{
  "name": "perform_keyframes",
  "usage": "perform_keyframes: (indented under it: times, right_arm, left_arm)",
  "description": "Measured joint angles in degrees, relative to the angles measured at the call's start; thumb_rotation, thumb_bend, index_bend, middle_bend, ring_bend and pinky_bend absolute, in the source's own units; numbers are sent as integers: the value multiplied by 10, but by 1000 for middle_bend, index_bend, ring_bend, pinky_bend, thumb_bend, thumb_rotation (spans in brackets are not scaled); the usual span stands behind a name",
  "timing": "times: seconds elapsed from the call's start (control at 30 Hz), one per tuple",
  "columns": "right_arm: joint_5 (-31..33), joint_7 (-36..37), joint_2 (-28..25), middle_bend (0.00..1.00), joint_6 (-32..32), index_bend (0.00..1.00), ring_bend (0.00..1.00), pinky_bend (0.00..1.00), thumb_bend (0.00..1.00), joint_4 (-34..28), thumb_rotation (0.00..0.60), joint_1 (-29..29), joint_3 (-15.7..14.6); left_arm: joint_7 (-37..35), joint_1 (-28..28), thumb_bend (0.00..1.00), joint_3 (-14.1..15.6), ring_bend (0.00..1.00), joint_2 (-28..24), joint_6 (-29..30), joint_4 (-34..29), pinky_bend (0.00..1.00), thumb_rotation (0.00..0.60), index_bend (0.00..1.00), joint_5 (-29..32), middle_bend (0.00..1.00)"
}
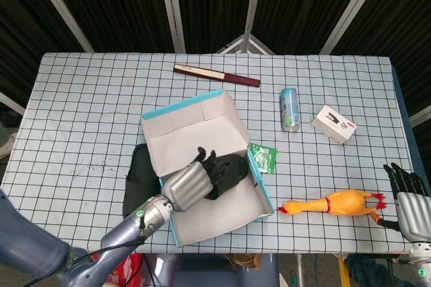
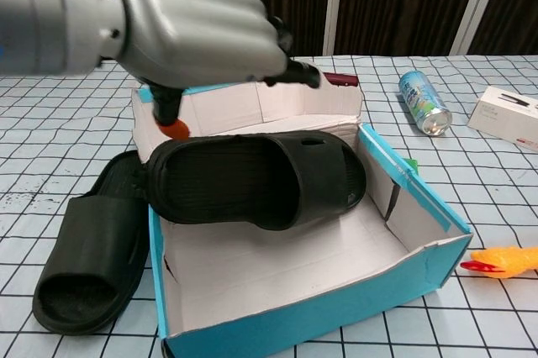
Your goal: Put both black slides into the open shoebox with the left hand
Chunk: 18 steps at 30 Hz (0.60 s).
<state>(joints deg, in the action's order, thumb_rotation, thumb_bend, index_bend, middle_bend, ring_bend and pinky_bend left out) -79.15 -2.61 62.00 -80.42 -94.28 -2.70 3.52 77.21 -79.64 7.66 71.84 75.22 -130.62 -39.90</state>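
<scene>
**One slide in, one still on the table**

Left hand (image 2: 181, 18) hovers over the shoebox (image 2: 420, 265), fingers loosely spread, holding nothing. First slide (image 2: 252, 177) lies in the box but tilted, heel propped on the 9 o'clock wall. Second slide (image 2: 80, 261) sits on the table just outside that same wall.

Risks: propped heel could tip out if bumped; reaching for the second slide may shove the box.

Right hand (image 1: 407, 193) idle at 4 o'clock, fingers apart. Can (image 2: 424, 102) label unreadable.
</scene>
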Motion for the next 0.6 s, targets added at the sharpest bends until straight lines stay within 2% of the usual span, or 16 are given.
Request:
perform_keyframes:
  times: [0.17, 0.33, 0.53, 0.6]
  right_arm:
    - [3, -5, 1, 52, 1, 0, 92, 67, 162, -2, 600, -1, 1]
    - [2, -5, 1, 52, 2, 0, 92, 67, 162, -3, 600, -1, 0]
    - [4, -8, 1, 52, 5, 0, 92, 67, 162, -3, 600, -2, 0]
    - [3, -10, 1, 52, 6, 0, 92, 67, 162, -5, 600, -3, -1]
  left_arm:
    - [-151, 70, 122, 14, 115, -86, -15, -25, 248, 600, 46, -59, 258]
    - [-288, 156, 122, 50, 158, -153, -24, -27, 293, 600, 81, -192, 331]
    - [-413, 271, 137, 96, 190, -192, -19, 38, 326, 600, 111, -356, 350]
    - [-446, 300, 146, 104, 200, -196, -19, 67, 338, 600, 127, -378, 366]
